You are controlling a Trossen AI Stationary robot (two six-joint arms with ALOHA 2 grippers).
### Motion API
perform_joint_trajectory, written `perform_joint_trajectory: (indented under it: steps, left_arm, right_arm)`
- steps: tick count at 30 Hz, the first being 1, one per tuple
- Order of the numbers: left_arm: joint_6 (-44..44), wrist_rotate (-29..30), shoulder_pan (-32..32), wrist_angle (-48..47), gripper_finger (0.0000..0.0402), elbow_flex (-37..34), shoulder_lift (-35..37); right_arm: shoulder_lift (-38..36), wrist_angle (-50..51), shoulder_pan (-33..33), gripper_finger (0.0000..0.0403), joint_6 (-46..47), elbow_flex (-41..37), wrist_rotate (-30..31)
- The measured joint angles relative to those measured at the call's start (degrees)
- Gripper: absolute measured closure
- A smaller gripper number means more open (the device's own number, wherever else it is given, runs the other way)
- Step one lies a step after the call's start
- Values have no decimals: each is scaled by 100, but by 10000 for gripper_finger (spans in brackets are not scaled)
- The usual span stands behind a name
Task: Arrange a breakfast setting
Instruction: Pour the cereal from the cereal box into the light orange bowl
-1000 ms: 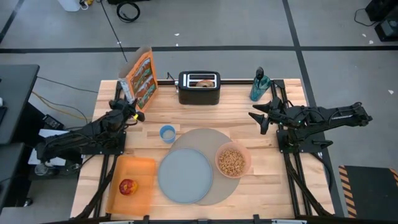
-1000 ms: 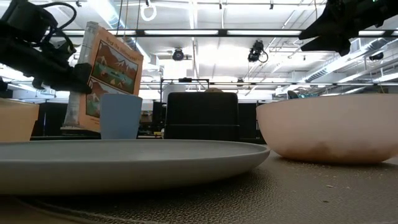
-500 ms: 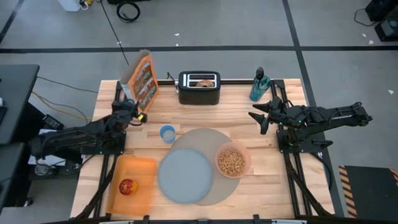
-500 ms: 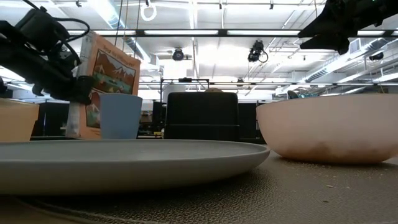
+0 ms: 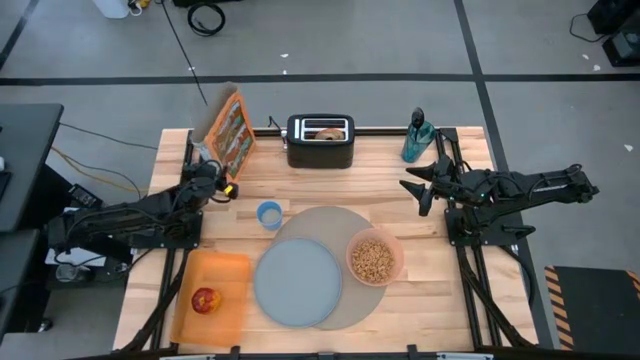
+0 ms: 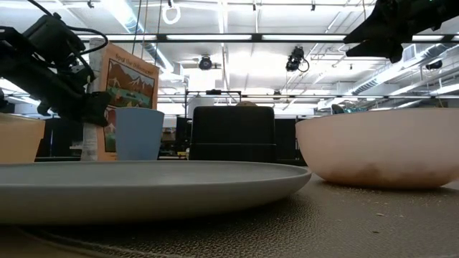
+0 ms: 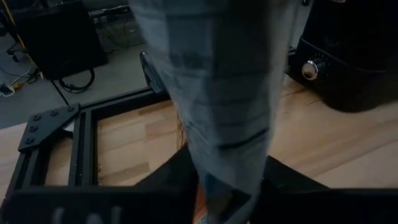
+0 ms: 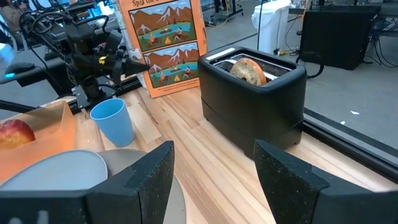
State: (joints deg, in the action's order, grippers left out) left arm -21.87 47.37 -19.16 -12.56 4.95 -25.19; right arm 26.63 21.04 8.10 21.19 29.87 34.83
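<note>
Wooden table [image 5: 320, 170] carries the setting, inspected from its near edge outward. Nearest lies an orange tray [image 5: 210, 295] at the left with a small red apple [image 5: 206, 300] on it. Beside it a blue-grey plate [image 5: 297, 282] rests on the large round grey mat [image 5: 330, 225], and a pink bowl of tan cereal [image 5: 374, 258] sits on the mat's right side, just beside the plate. A blue cup [image 5: 268, 214] stands just off the mat's far left edge. Left hand [image 5: 222, 187] is at the base of the upright cereal box [image 5: 231, 125]; whether its fingers grip the box cannot be told. Right hand [image 5: 412, 187] hovers over the table's right side, fingers spread, holding nothing. At the far edge the toasted bagel [image 5: 327, 131] sits in the black toaster [image 5: 320, 142], with a teal bottle [image 5: 417, 137] further right.
</note>
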Motion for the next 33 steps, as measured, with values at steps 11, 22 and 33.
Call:
perform_joint_trajectory:
  steps: [11,22,33]
  left_arm:
    - [630,38,236,14,207,398,13]
    - [578,508,554,-513,207,1129,7]
    - [1304,1071,968,-491,207,2120,7]
  right_arm:
    - [0,2,2,175,43,0,-65]
    - [0,-57,2,175,113,0,-153]
    - [0,-253,2,175,-17,0,-155]
